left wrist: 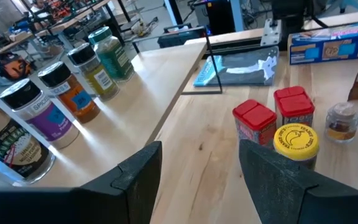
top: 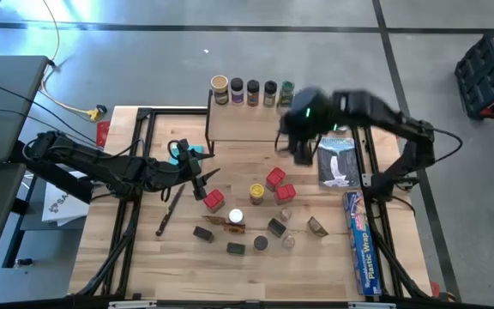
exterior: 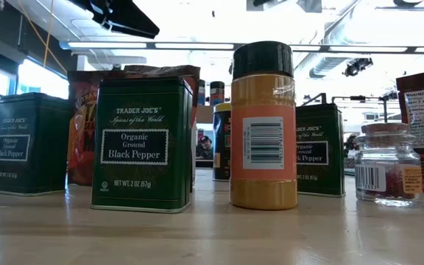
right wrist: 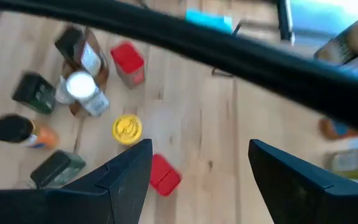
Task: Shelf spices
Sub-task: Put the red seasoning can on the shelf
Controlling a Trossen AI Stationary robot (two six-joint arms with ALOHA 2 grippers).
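Note:
The shelf point(top: 243, 129) stands at the table's far middle, and several spice jars point(top: 253, 92) stand in a row along its far edge; the left wrist view shows them too point(left wrist: 73, 93). Loose spices stand on the table in front of it: red boxes point(top: 274, 178), a yellow-lidded jar point(top: 256, 192), dark tins point(top: 235, 248). The low view shows a black pepper tin point(exterior: 142, 143) and an orange jar point(exterior: 263, 125) up close. My left gripper point(top: 202, 182) point(left wrist: 201, 149) hangs open left of the red boxes. My right gripper point(top: 298, 150) point(right wrist: 201, 146), blurred, hangs open above the shelf's right end, empty.
A long blue plastic-wrap box point(top: 360, 245) lies along the table's right side, with a white and blue packet point(top: 339, 161) beyond it. A teal cloth point(top: 191, 153) lies left of the shelf and a dark long tool point(top: 170, 210) near the left arm.

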